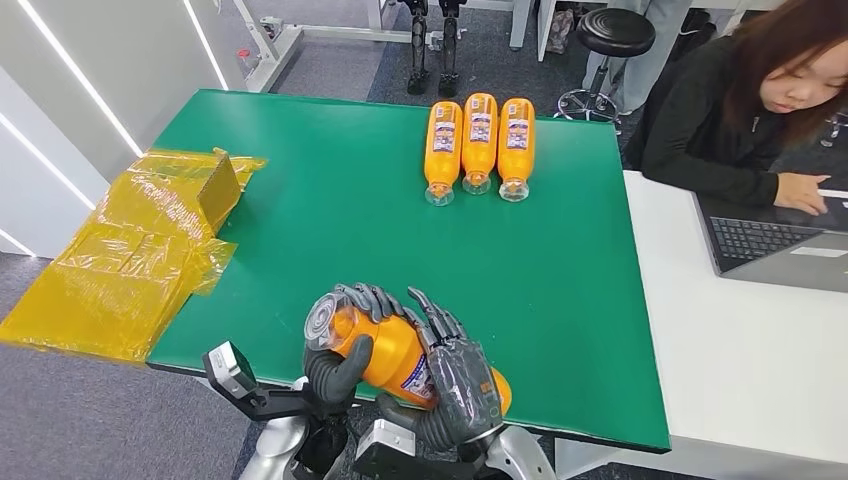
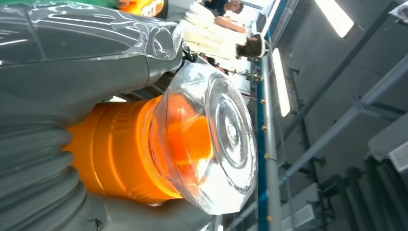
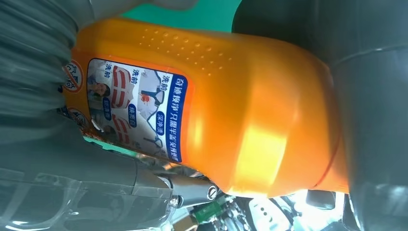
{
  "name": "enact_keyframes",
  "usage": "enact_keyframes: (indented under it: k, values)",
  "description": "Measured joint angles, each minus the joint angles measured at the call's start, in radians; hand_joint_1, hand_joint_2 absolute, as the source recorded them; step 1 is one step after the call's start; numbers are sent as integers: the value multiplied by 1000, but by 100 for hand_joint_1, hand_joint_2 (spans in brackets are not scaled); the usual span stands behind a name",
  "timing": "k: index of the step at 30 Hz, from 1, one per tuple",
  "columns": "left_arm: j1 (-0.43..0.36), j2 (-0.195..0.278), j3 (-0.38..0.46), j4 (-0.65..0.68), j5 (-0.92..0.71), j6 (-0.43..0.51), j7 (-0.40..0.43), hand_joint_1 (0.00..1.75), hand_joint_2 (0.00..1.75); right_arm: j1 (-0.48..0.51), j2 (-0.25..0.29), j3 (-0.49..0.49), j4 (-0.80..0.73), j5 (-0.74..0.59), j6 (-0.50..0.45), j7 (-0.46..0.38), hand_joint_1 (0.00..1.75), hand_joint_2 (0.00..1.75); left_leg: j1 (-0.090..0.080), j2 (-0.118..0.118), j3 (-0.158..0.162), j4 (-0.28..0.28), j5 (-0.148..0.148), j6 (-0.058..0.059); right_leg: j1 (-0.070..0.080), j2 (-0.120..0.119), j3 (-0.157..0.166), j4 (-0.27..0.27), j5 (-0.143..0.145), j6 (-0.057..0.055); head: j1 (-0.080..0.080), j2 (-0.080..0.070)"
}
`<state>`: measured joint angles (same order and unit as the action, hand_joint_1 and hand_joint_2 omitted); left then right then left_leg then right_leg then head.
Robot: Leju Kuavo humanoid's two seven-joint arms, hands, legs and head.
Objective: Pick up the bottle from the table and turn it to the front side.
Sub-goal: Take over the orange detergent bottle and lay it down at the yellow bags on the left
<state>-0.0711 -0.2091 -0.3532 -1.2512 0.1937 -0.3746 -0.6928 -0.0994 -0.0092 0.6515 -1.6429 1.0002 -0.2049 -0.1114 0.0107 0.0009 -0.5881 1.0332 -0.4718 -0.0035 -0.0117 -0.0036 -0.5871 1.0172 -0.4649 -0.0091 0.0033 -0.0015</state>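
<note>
Holding the orange bottle (image 1: 392,352) clear of the green surface (image 1: 560,250) at its near edge, both robot hands share the load: the left robot hand (image 1: 340,345) wraps the neck end just behind the clear cap (image 2: 219,144), and the right robot hand (image 1: 462,380) closes around the base end of the body. The bottle lies roughly level, cap toward the robot's left. The right wrist view shows a printed label (image 3: 132,108) with small illustrations facing that camera; it appears to be the back panel, so the turn is judged still incomplete. To finish the step well, rotate the bottle about its long axis, letting one robot hand carry the weight while the other regrips, never loosening both together. The body looks smooth and glossy, so slipping is the main risk; keep thumb pressure on the dimpled zone near the shoulder. Turn until the face matches that shown by the three bottles (image 1: 479,145) laid side by side at the far edge, labels up. A person (image 1: 745,105) sits at a laptop (image 1: 770,245) on the adjoining white table; keep the motion within the green area. Yellow wrapped packaging (image 1: 140,250) lies at the left edge, well apart.
</note>
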Motion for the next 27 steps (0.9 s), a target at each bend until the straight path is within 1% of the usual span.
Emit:
enact_keyframes:
  k: [4, 8, 14, 17, 19, 23, 27]
  values:
    - [-5, 6, 4, 0, -51, 50, -10, 175, 175, -3, 0, 0, 13, -10, -12, -6, 0, 175, 0, 0, 0, 0, 0, 0, 0, 0, 0, 0, 0, 0, 0, 0]
    - [-25, 17, 26, 3, -128, 123, -14, 175, 175, -8, 1, 9, 26, -13, -21, -26, 0, 175, 0, 0, 0, 0, 0, 0, 0, 0, 0, 0, 0, 0, 0, 0]
    - [-47, 47, 96, 2, -289, 259, -10, 175, 175, -32, 1, 40, 47, -58, -25, -78, 0, 175, 0, 0, 0, 0, 0, 0, 0, 1, 0, 1, 0, 0, 0, 0]
    - [-50, 65, 136, -16, -378, 309, -9, 175, 175, -45, 1, 54, 61, -81, -25, -96, 0, 175, 0, 0, 0, 0, 0, 0, 1, 0, 0, 1, 0, 0, 0, 0]
    - [-52, 76, 161, -36, -464, 359, 0, 175, 175, -54, 1, 64, 72, -100, -25, -107, 0, 175, 0, 0, 0, 0, 0, -1, 1, 1, 0, 1, 0, 0, 0, 0]
    - [-61, 107, 200, -66, -675, 487, 39, 175, 175, -77, 1, 82, 94, -132, -26, -123, 0, 175, 0, 0, 0, 0, 1, 0, 1, 0, 0, 1, 0, 0, 0, 0]
    - [-94, 145, 215, -73, -887, 592, 77, 175, 175, -102, 1, 98, 114, -150, -27, -118, 0, 175, 0, 0, 0, 0, 1, 0, 1, 0, 0, 1, 0, -1, 0, 0]
